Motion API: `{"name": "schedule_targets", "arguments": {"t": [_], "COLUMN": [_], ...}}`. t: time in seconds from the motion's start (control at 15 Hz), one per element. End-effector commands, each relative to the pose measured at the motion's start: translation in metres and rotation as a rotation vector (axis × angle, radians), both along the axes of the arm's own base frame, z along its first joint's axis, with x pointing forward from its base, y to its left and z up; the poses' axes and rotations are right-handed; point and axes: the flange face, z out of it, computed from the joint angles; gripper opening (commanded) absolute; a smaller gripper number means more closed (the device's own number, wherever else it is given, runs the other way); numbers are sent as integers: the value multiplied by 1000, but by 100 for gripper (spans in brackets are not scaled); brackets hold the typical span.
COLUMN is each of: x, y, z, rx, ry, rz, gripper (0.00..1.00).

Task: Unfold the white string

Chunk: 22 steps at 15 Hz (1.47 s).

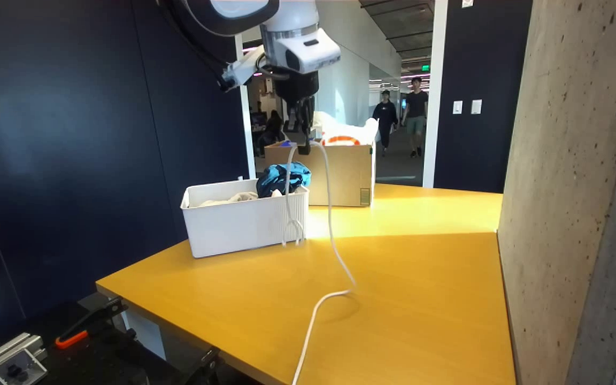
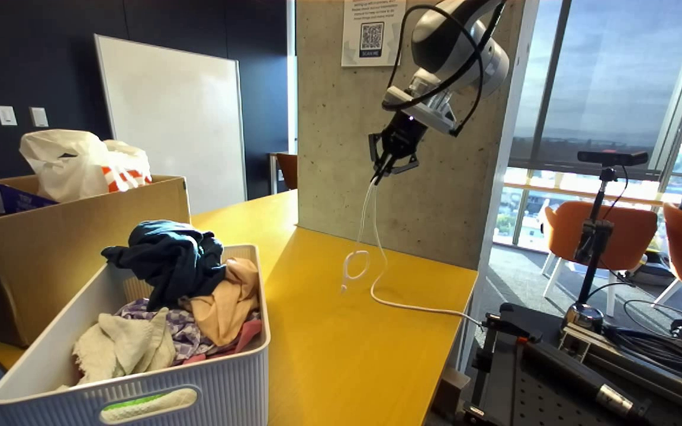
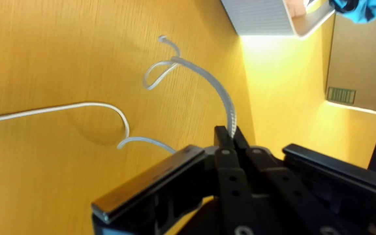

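The white string [image 1: 330, 214] hangs from my gripper [image 1: 304, 148] in two strands, high above the yellow table. In the wrist view my gripper [image 3: 229, 133] is shut, with the string [image 3: 221, 90] pinched between its fingertips. One strand drops to a free end with a small open loop, visible as the loop [image 2: 367, 260] in an exterior view; whether it touches the table I cannot tell. The longer strand reaches the tabletop, bends, and runs to the table's edge near the robot's base. The string is visible right up to where the fingertips pinch it.
A white rectangular bin [image 1: 244, 227] full of cloths stands on the table [image 1: 420, 299], with a cardboard box [image 1: 348, 176] beyond it. A concrete wall [image 2: 341, 148] borders the table. A camera stand [image 2: 595, 248] rises beside the robot's base.
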Motion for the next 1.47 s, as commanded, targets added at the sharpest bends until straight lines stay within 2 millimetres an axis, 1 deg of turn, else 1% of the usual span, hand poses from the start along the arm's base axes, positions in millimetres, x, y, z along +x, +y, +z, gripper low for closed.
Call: {"name": "schedule_targets", "arguments": {"t": [0.0,0.27,0.33,0.47,0.6,0.73,0.87,1.07,1.13,1.2,1.27,1.33,1.4], "x": [2,-8,-9,-8,-3,3,7,12,15,18,20,22,23], "y": [8,4,5,16,36,50,49,39,36,35,35,34,36], "z": [-3,-15,-22,-34,-45,-53,-61,-78,-85,-90,-95,-99,-103], "rx": [93,204,220,253,276,306,346,396,406,408,410,401,389], "ry": [-59,-94,-88,-60,-24,4,52,153,195,219,241,261,281], "rz": [163,356,410,514,617,713,801,930,956,975,983,986,978], "gripper": [1,1,1,1,1,1,1,1,29,30,35,43,49]}}
